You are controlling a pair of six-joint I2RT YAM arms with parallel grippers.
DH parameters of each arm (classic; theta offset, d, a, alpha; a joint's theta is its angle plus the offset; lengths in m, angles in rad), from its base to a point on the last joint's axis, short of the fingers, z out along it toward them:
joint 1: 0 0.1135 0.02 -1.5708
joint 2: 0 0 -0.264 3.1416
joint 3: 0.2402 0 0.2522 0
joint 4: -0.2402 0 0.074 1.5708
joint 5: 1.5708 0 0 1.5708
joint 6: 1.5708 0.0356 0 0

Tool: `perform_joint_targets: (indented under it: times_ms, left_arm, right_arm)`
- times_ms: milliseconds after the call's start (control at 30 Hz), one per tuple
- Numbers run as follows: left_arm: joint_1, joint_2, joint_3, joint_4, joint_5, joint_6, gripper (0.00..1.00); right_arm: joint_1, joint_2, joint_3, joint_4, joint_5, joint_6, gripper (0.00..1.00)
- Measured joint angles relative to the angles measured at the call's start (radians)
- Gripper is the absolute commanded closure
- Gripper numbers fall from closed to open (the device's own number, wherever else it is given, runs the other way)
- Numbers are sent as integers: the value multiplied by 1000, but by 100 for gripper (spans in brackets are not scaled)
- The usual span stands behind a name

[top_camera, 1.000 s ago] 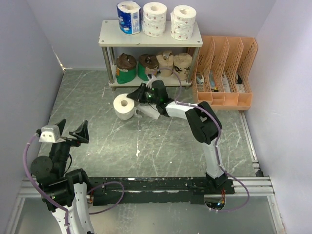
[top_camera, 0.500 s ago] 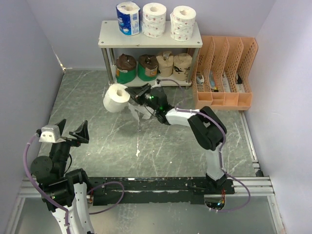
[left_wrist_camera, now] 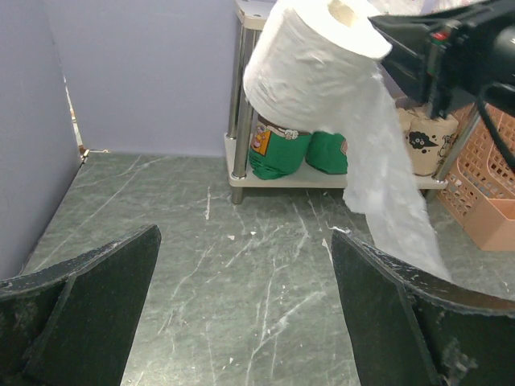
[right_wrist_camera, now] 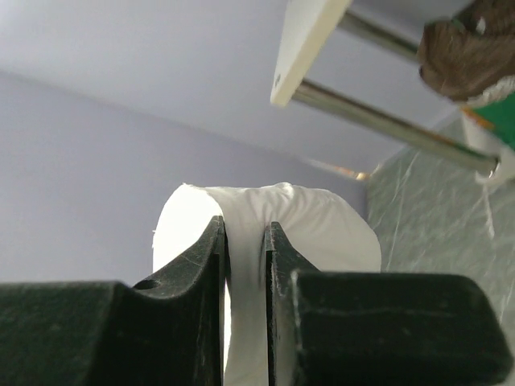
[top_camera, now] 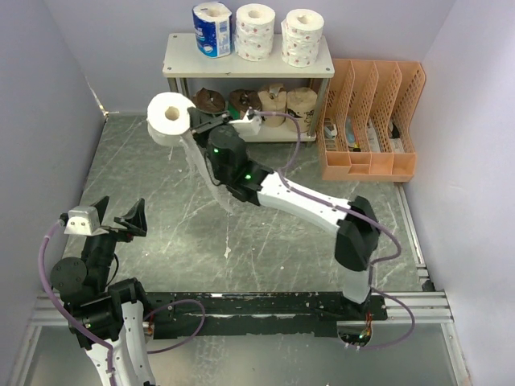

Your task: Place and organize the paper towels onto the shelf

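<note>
My right gripper [top_camera: 195,125] is shut on a plain white paper towel roll [top_camera: 168,117] and holds it in the air left of the shelf [top_camera: 181,58]. A loose sheet hangs from the roll [left_wrist_camera: 318,68]. In the right wrist view the fingers [right_wrist_camera: 211,265] pinch the roll's wall [right_wrist_camera: 322,229]. Three rolls stand on the shelf's top board: a blue-white wrapped one [top_camera: 212,28] and two white patterned ones [top_camera: 256,30]. Two green-wrapped rolls [top_camera: 211,103] and two tan rolls [top_camera: 302,106] stand on the lower board. My left gripper [top_camera: 113,217] is open and empty at the near left.
An orange perforated file organizer [top_camera: 372,121] stands right of the shelf. Purple walls close in the left, back and right sides. The dark green marbled tabletop [top_camera: 265,241] lies between the arms.
My right gripper lifted the white roll off the table and carried it up and to the left, level with the shelf's top board. The left arm has not moved.
</note>
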Motion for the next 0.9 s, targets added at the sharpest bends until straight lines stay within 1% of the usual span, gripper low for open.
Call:
perform_joint_targets:
  times_ms: [133, 233, 367, 400, 500, 667, 900]
  left_arm:
    - [0, 0, 0, 0, 0, 0, 1]
    - [0, 0, 0, 0, -1, 0, 1]
    - [0, 0, 0, -1, -2, 0, 1]
    - [0, 0, 0, -1, -2, 0, 1]
    - [0, 0, 0, -1, -5, 0, 1]
    - [0, 0, 0, -1, -6, 0, 1]
    - [0, 0, 0, -1, -6, 0, 1]
  right_arm:
    - [32, 159, 246, -1, 181, -148, 100]
    - [47, 353, 542, 50, 275, -319, 100]
    - [42, 597, 892, 133, 292, -490, 100]
    - [36, 631, 930, 143, 285, -504, 100]
    - [6, 664, 945, 149, 258, -498, 100]
    - [-80, 663, 929, 151, 230, -425, 100]
    - [-169, 663, 965, 178, 185, -357, 100]
